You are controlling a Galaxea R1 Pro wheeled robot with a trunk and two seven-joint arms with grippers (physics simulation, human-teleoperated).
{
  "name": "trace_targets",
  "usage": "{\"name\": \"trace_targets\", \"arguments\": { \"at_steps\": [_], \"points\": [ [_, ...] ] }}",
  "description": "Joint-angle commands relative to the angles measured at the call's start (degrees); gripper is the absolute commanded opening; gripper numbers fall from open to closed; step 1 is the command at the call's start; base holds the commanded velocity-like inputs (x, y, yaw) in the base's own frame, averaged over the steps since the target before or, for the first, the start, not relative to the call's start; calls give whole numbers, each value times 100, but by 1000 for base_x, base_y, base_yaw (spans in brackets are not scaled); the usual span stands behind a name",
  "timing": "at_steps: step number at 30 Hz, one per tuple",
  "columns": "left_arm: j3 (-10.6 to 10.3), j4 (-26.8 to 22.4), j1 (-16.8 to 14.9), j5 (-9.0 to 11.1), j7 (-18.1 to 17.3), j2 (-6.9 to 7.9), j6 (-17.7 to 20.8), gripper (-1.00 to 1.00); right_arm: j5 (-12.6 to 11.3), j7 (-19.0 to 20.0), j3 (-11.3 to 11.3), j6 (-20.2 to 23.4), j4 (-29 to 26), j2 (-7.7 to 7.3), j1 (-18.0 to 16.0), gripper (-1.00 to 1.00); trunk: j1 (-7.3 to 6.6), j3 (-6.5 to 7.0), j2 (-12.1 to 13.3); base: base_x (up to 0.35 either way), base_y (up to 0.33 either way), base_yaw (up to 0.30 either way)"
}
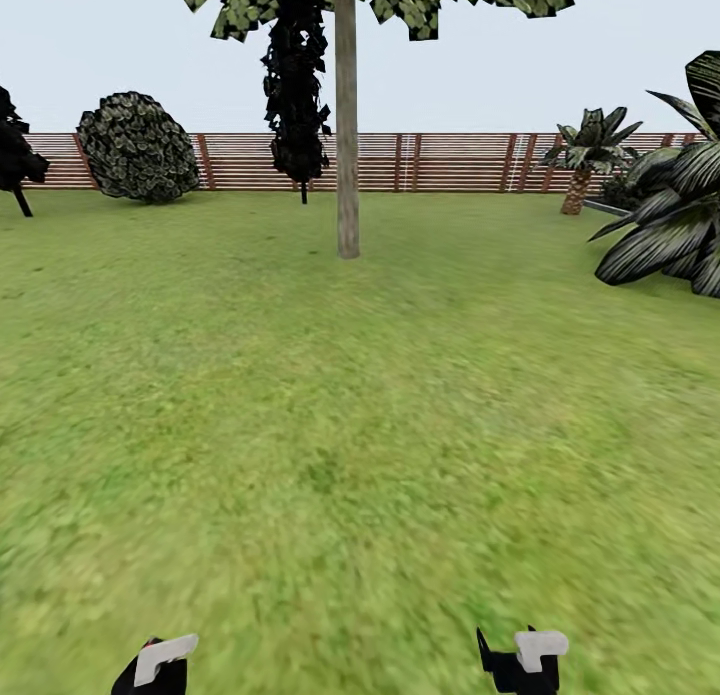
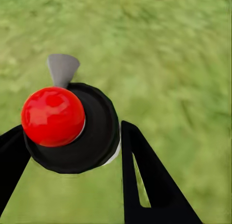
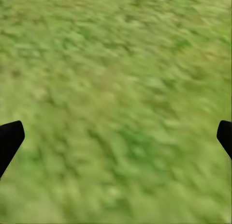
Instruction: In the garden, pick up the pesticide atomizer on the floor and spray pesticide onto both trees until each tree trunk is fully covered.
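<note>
The garden is a wide green lawn [image 1: 330,455] under a pale sky, closed at the far side by a brown slat fence [image 1: 450,161]. Nearest to the camera, at the lower edge of the head view, the two arm ends show over the grass.

In the left wrist view the left gripper [image 2: 72,146] has its black jaws pressed against a round black body with a red ball on top and a grey nozzle — this is, I judge, the pesticide atomizer [image 2: 72,125], held between the jaws and lifted off the grass. The right gripper [image 3: 116,137] has its jaws spread wide, with nothing between them but blurred lawn below.

Farther out, near the middle of the lawn, stands one tree trunk [image 1: 346,125], straight, bare and grey-tan, with blocky green leaves at the top. It is well apart from the jaws, beyond a long stretch of grass. Behind it are a dark thin tree [image 1: 296,85], a round bush [image 1: 138,147] and short palms [image 1: 588,155] by the fence.

So the pick-up seems done; the spraying is still left. No covering is visible on this trunk, and I cannot find the second tree here.
</note>
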Motion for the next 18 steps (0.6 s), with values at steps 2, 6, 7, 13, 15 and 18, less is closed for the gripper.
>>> {"name": "trace_targets", "arguments": {
  "at_steps": [2,6,7,13,15,18],
  "points": [
    [3,4,-3,11,4,-3,-20,-100,3,11,-2,-17,5,-1,-3,100,2,-5,-2,337,0,0],
    [4,4,-3,11,5,-4,-19,-100,3,11,-2,-22,5,-1,-3,100,2,-5,-2,337,0,0],
    [4,5,-3,11,6,-4,-19,-100,3,11,-2,-21,5,-1,-3,100,2,-5,-2,337,0,0],
    [4,4,-3,11,7,-5,-19,-100,2,11,-2,-18,5,-1,-3,100,2,-5,-2,337,0,0],
    [3,6,-3,11,7,-5,-19,-100,2,11,-2,-17,5,-1,-3,100,2,-5,-2,337,0,0],
    [3,6,-3,11,4,-5,-19,-100,2,11,-2,-17,5,-1,-3,100,2,-5,-2,337,0,0]
  ]
}}
